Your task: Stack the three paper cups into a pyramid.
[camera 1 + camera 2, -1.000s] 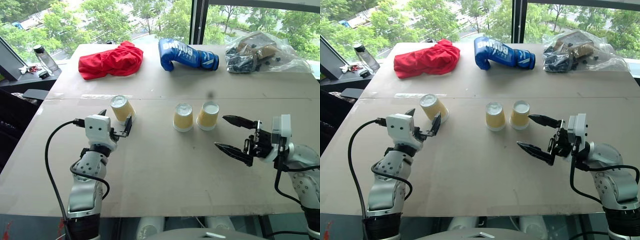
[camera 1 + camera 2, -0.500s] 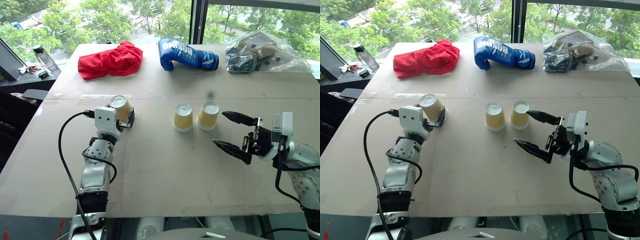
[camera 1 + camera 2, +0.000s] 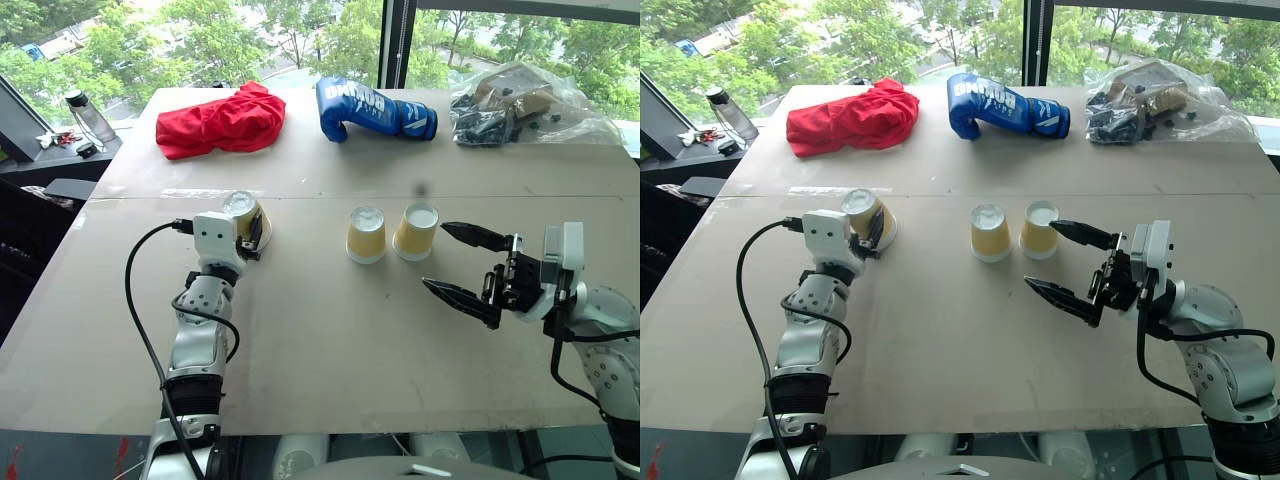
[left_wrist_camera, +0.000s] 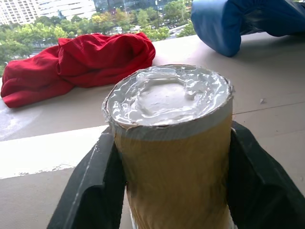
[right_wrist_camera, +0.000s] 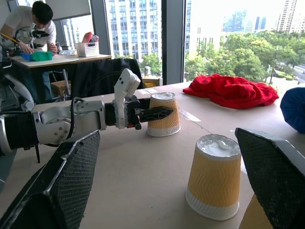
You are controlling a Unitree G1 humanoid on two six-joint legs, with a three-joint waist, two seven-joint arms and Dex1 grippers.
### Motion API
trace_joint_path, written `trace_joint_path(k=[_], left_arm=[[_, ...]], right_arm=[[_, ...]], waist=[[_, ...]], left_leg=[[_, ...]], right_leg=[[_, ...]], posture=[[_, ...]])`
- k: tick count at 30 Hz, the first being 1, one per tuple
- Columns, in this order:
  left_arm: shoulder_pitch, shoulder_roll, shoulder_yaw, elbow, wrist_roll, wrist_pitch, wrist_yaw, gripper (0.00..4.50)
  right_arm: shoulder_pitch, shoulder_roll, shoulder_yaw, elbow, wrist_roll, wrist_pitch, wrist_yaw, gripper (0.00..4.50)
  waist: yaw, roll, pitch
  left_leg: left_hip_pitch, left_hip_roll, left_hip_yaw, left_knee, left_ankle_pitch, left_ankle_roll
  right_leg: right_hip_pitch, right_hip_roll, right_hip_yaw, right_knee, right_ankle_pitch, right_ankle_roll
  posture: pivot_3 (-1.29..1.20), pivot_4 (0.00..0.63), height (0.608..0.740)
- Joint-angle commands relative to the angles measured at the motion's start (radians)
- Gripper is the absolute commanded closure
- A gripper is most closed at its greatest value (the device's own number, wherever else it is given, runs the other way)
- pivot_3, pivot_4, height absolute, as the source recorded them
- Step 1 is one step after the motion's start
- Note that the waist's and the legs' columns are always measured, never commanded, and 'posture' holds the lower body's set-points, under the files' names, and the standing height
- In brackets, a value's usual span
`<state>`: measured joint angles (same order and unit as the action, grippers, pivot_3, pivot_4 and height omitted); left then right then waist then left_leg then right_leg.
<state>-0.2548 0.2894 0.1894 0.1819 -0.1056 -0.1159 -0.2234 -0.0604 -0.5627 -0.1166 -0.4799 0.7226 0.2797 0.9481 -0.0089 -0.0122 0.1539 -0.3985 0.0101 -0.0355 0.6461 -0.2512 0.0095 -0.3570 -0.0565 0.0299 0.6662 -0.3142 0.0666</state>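
My left tool (image 3: 250,232) is squeezed shut around the far cup (image 3: 243,213). My right tool (image 3: 462,268) waits wide open, holding nothing. Next I lift this cup onto the two cups (image 3: 390,233) standing together.

Tan cardboard-covered table (image 3: 330,330), large windows (image 3: 300,35) behind with daylight and green trees, dark window post (image 3: 395,45), side desk (image 5: 52,59) with standing person (image 5: 26,26), high-rise buildings (image 5: 136,28) outside

Bright daylight from the windows (image 3: 300,40) beyond the table (image 3: 330,330) casts soft shadows; the wrist views blur nearby.
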Motion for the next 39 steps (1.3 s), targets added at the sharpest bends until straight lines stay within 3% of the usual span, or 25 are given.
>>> trace_joint_path(k=[1, 6, 14, 18, 23, 30, 39], left_arm=[[-0.037, 0.016, 0.022, 0.007, -0.023, -0.031, -0.011, 2.58], [-0.123, 0.054, 0.02, -0.029, -0.088, 0.024, -0.095, 2.58], [-0.411, 0.14, -0.075, -0.088, -0.271, 0.314, -0.395, 2.58], [-0.552, 0.127, -0.164, -0.091, -0.325, 0.45, -0.528, 2.58], [-0.656, 0.083, -0.237, -0.038, -0.317, 0.486, -0.62, 2.58], [-0.704, 0.067, -0.318, 0.023, -0.263, 0.483, -0.713, 2.58], [-0.651, 0.074, -0.354, 0.012, -0.23, 0.461, -0.791, 2.58]], right_arm=[[-0.014, 0.004, -0.005, -0.036, 0.013, -0.004, -0.011, 0.0], [-0.004, -0.005, -0.033, -0.025, 0.027, -0.004, -0.011, 0.0], [0.01, -0.016, -0.114, 0.03, 0.037, -0.017, -0.016, 0.0], [0.036, -0.033, -0.153, 0.038, 0.033, -0.019, -0.007, 0.0], [0.059, -0.036, -0.182, 0.015, 0.043, -0.011, -0.028, 0.0], [0.107, -0.034, -0.19, -0.071, 0.052, 0.019, -0.1, 0.0], [0.11, -0.044, -0.192, -0.104, 0.073, 0.059, -0.148, 0.0]], waist=[[0.001, 0.0, 0.0], [0.002, 0.0, 0.0], [0.003, -0.001, 0.0], [0.002, -0.001, 0.001], [-0.011, -0.001, 0.001], [-0.006, -0.001, 0.001], [-0.004, -0.001, 0.001]], left_leg=[[0.0, 0.0, 0.0, 0.0, 0.0, 0.0], [-0.001, 0.0, -0.001, 0.001, 0.0, 0.0], [-0.002, -0.003, -0.002, 0.003, 0.0, 0.0], [-0.003, -0.003, -0.003, 0.003, 0.001, -0.002], [-0.002, -0.003, -0.001, 0.003, 0.002, -0.004], [-0.002, -0.003, -0.001, 0.003, 0.002, -0.003], [-0.002, -0.003, -0.001, 0.003, 0.002, -0.003]], right_leg=[[0.0, 0.0, 0.0, 0.0, 0.0, 0.0], [0.0, 0.0, -0.001, 0.0, 0.0, 0.0], [0.0, 0.0, -0.002, 0.001, 0.0, 0.0], [0.0, 0.001, -0.003, 0.001, 0.0, 0.0], [0.0, 0.002, -0.002, 0.001, 0.0, 0.0], [0.0, 0.003, -0.001, 0.001, 0.0, 0.0], [0.0, 0.002, -0.001, 0.001, 0.0, 0.0]], posture=[[0.0, 0.15, 0.74], [0.0, 0.15, 0.74], [0.0, 0.15, 0.74], [0.0, 0.15, 0.74], [0.0, 0.15, 0.74], [0.0, 0.15, 0.74], [0.0, 0.15, 0.74]])
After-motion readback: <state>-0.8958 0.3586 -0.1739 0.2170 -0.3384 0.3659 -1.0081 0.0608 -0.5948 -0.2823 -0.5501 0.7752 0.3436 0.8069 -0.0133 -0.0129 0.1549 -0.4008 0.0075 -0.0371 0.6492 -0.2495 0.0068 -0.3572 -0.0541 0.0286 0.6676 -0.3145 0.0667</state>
